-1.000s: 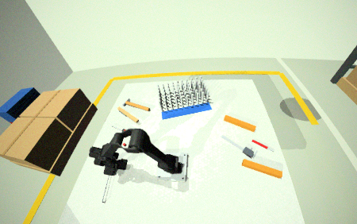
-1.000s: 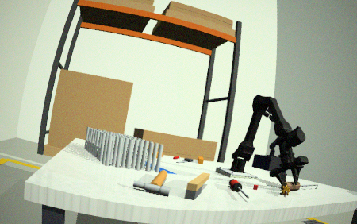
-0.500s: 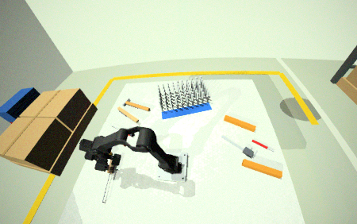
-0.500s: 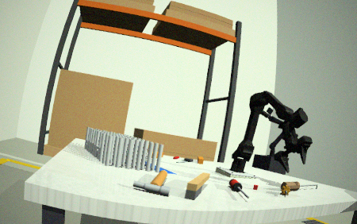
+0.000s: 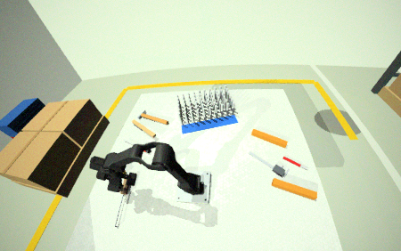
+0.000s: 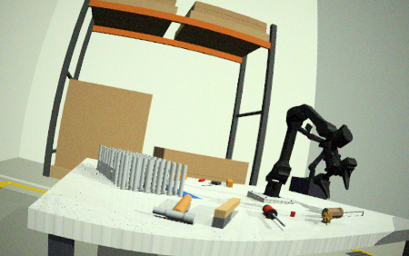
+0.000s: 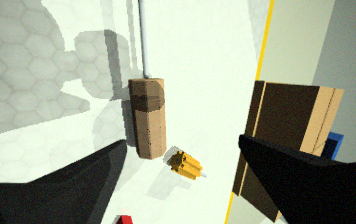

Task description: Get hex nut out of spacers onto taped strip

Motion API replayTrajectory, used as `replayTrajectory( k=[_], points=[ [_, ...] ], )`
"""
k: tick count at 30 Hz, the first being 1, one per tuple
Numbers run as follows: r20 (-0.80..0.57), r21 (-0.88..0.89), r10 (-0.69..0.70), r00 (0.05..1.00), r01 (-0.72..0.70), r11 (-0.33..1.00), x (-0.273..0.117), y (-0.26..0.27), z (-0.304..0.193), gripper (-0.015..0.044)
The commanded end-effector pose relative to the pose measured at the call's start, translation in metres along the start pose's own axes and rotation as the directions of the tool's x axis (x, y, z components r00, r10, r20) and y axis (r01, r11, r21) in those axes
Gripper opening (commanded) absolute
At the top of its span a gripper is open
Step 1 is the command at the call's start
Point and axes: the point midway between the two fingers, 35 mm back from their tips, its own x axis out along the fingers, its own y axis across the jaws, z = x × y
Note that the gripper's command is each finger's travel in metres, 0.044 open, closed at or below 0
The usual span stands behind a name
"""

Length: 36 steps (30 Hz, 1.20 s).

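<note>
Our jaws point(image 5: 124, 184) point(image 6: 335, 187) stand wide and empty above the wooden handle point(image 6: 335, 212) point(image 7: 150, 122), perhaps spread to clear it.

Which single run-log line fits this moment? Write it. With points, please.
End effector point(image 5: 123, 183) point(image 6: 335, 187) point(image 7: 184, 142): open, raised | brown wooden-handled tool with thin metal rod point(image 6: 333, 212) point(image 7: 150, 120): lying on table, ungripped | grey metal spacers point(image 5: 206, 107) point(image 6: 141, 172): standing
</note>
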Motion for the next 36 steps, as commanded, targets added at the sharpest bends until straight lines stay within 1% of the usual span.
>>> replayTrajectory(
  k=[1,3,4,5,7,9,11,14,16,18,20,22,24,27,30,33,36],
  points=[
    [0.003,-0.005,0.000,1.000,0.000,1.000,-0.001,0.000,0.000,0.0440],
    [0.003,-0.005,0.000,1.000,0.000,1.000,-0.001,0.000,0.000,0.0440],
    [0.006,0.013,0.002,1.000,-0.002,1.000,0.000,0.000,0.000,0.0440],
    [0.015,0.067,0.009,1.000,-0.010,0.998,0.000,0.000,0.000,0.0440],
    [0.048,0.263,0.035,0.998,-0.046,0.964,0.002,0.001,-0.001,0.0440],
    [0.086,0.465,0.061,0.994,-0.094,0.880,0.005,0.002,-0.002,0.0440],
    [0.125,0.643,0.084,0.989,-0.145,0.752,0.006,0.003,-0.003,0.0440],
    [0.184,0.845,0.116,0.976,-0.217,0.488,0.008,0.004,-0.005,0.0440],
    [0.225,0.927,0.134,0.965,-0.254,0.277,0.009,0.004,-0.006,0.0440],
    [0.266,0.960,0.149,0.952,-0.276,0.050,0.009,0.004,-0.007,0.0440],
    [0.307,0.943,0.161,0.938,-0.278,-0.180,0.009,0.004,-0.008,0.0440],
    [0.349,0.879,0.170,0.922,-0.258,-0.401,0.009,0.004,-0.009,0.0440],
    [0.388,0.800,0.176,0.904,-0.236,-0.552,0.009,0.003,-0.010,0.0440],
    [0.424,0.680,0.179,0.888,-0.181,-0.711,0.008,0.003,-0.011,0.0440],
    [0.459,0.534,0.179,0.870,-0.110,-0.838,0.007,0.002,-0.013,0.0440],
    [0.494,0.371,0.176,0.852,-0.023,-0.929,0.006,0.000,-0.014,0.0440],
    [0.529,0.195,0.171,0.831,0.077,-0.978,0.005,-0.001,-0.016,0.0440]
  ],
)
